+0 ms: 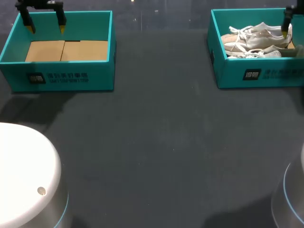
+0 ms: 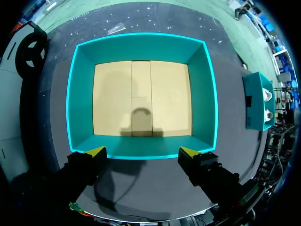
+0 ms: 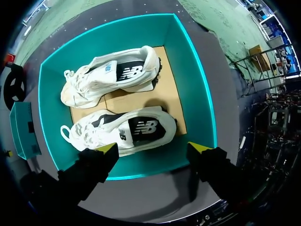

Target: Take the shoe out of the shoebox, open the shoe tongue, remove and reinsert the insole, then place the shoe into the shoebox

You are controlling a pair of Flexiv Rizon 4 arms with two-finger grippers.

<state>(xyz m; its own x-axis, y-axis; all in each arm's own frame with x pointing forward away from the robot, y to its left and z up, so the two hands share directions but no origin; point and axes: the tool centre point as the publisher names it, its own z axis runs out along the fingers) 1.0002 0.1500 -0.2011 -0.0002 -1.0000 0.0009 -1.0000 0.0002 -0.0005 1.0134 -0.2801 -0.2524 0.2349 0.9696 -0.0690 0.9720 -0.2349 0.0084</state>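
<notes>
Two teal boxes sit on the dark table (image 1: 156, 142), well apart: an empty box (image 1: 61, 76) at the upper left of the frame and the shoebox (image 1: 259, 73) at the upper right.

Two white shoes, both inside the shoebox, lying on their sides on its cardboard floor with laces loose. In the right wrist view the near shoe (image 3: 124, 129) is just ahead of the jaws and the far shoe (image 3: 113, 75) is beyond it. They lie close side by side; can't tell if they touch. The task says one shoe, but the count is two.

One cardboard liner (image 2: 141, 96) in the empty box, nothing on it.

Two arms, one over each box. The left jaws hang above the near wall of the empty box, spread wide, nothing between the yellow fingertips (image 2: 96, 151). Likely parked there to stay out of the way.

The right jaws hang above the near rim of the shoebox, also spread wide and gripping nothing, fingertips (image 3: 110, 147) clear of both shoes. Probably set up to take out the near shoe, as it sits closest. The open space between the boxes looks meant for the tongue and insole work.

No task step looks done: shoes in the box, not gripped.
</notes>
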